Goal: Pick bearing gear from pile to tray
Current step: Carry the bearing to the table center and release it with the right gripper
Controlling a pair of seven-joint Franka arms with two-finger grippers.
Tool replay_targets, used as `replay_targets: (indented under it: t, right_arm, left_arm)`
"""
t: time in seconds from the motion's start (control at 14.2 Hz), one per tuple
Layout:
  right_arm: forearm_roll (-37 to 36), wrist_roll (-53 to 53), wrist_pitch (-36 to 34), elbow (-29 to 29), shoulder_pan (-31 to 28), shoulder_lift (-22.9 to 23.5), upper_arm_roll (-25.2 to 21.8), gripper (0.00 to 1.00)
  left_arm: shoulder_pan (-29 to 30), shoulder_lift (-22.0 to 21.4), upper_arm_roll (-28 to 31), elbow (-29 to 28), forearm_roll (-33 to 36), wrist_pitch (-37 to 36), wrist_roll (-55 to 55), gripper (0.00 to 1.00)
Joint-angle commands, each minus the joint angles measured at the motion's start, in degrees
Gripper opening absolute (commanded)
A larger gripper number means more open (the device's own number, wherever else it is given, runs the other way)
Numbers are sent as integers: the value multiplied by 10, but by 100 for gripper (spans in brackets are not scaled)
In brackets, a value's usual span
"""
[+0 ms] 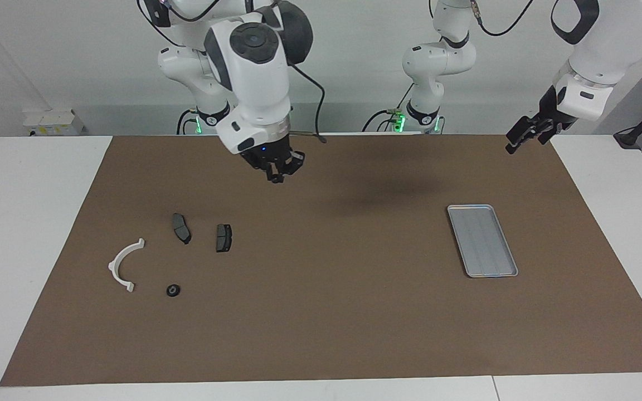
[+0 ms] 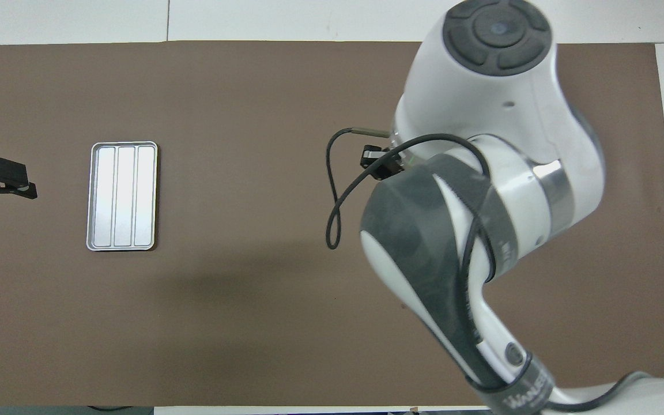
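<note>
Facing view: the right gripper (image 1: 276, 170) hangs high in the air over the brown mat (image 1: 332, 312), well above the table and between the pile and the tray, its fingertips drawn together. Something small and dark seems to sit between the tips, but whether it is a held part cannot be told. In the overhead view the right arm's wrist covers much of the right arm's end of the mat, and part of the gripper itself shows at its left edge.

The pile lies on the mat toward the right arm's end of the table. Two dark grey brake pads (image 1: 181, 228) (image 1: 223, 238) rest side by side, a small gap between them. The white half-ring bracket (image 1: 124, 266) lies farther from the robots than the pads, and a small black round piece (image 1: 173, 290) sits just beside the bracket's lower tip, apart from it.

The tray (image 1: 482, 240) lies flat toward the left arm's end of the mat, with nothing in it.

The left gripper (image 1: 524, 136) waits raised over the middle of the left arm's end of the mat, fingers spread apart.
</note>
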Motion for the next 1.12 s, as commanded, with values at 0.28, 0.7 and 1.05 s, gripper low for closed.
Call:
replay_targets:
  t: [0.28, 0.7, 1.05]
  right_arm:
    - [20, 246, 143, -35, 105, 39, 3, 0]
    - [12, 297, 296, -135, 140, 72, 2, 0]
    - [-36, 332, 394, -139, 154, 147, 1, 0]
  left_arm:
    - [-7, -9, 6, -6, 2, -8, 4, 100]
    - [-7, -9, 6, -6, 2, -8, 4, 100]
    - [-7, -9, 6, -6, 2, -8, 4, 100]
